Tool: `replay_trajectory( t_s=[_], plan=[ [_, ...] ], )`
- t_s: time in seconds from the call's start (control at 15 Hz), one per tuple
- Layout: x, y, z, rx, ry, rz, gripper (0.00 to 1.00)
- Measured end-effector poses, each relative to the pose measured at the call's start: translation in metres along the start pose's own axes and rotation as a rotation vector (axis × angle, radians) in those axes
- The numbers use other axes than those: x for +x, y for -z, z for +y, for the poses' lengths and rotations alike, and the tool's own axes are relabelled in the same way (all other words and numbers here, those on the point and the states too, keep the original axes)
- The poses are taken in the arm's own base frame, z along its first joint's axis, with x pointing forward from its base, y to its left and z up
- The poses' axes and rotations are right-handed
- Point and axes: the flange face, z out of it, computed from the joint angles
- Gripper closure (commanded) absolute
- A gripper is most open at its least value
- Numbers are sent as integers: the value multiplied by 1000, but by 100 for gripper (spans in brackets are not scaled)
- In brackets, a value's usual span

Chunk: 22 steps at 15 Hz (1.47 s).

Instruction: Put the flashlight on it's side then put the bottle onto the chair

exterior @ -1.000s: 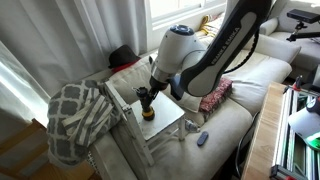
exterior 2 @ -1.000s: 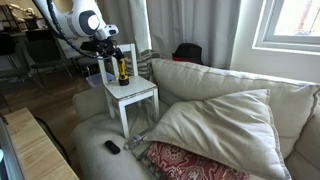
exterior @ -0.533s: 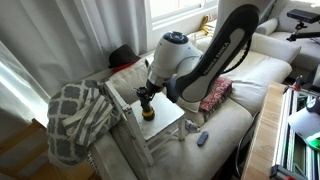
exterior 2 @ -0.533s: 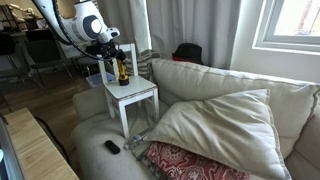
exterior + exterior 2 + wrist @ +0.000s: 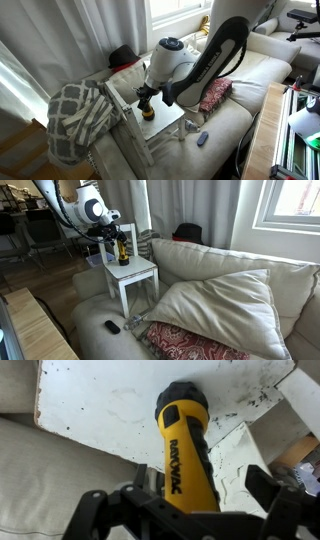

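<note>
Arm swung lower over the flashlight (image 5: 148,112) this last second; it stands upright yet. Gripper (image 5: 184,498) open, straddling it. Tipping not begun, I judge.

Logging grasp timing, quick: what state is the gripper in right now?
Gripper: open, jaws spread to either side of the flashlight and not clamped on it.

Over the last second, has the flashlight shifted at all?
No. The flashlight stands upright on the same spot of the chair seat as before, neither tipped nor slid.
</note>
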Motion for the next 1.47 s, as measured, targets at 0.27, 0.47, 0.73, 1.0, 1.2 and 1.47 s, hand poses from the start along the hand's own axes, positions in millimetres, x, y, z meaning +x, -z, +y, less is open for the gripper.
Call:
replay_trajectory(
  t_s=[0.27,0.47,0.73,1.0,1.2,1.47],
  plan=[
    [2,-5,0,0,-23,25,0],
    [3,-9,2,-7,-40,37,5],
    [1,-13,6,-11,-63,47,36],
    [-2,-16,7,-12,-73,48,69],
    [-3,-18,6,-9,-77,49,76],
    [-3,-17,6,2,-85,51,76]
  ],
)
